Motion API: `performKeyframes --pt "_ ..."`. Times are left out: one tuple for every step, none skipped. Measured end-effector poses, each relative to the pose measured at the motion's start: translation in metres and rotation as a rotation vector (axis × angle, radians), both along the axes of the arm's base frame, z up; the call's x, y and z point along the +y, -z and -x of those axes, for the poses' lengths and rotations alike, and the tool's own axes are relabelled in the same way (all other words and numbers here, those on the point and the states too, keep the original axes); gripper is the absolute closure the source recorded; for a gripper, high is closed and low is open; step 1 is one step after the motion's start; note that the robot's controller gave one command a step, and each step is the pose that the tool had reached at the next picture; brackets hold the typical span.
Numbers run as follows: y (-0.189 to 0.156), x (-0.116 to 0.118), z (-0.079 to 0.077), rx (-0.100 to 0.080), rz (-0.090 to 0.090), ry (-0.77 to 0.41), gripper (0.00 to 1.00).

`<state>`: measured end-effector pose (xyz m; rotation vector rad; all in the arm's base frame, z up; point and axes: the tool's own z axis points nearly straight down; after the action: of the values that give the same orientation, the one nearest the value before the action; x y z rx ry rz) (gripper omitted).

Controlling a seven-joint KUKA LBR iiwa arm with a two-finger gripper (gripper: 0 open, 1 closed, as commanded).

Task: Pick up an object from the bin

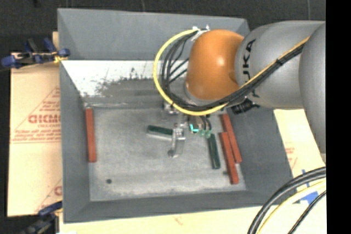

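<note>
My gripper (176, 142) hangs below the arm's orange cover over the middle of the bin floor. A short dark green stick (159, 130) lies flat just to its left, its right end touching or nearly touching the gripper. A second dark green stick (213, 151) lies lengthwise a little to the right of the gripper, apart from it.
Two red-brown sticks (231, 144) (229, 165) lie side by side along the bin's right wall, beside the second green stick. Another red-brown stick (90, 135) lies along the left wall. A small dark speck (108, 181) sits at the front left.
</note>
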<state>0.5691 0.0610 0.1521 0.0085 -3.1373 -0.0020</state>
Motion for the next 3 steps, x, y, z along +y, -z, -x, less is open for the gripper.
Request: performKeyframes --pt "-0.002 0.0 0.0 -0.002 0.0 0.0 0.0" --pt "-0.003 -0.005 -0.003 -0.008 0.001 -0.041 0.0" --pt "0.043 0.006 -0.047 -0.019 0.0 -0.031 0.0"
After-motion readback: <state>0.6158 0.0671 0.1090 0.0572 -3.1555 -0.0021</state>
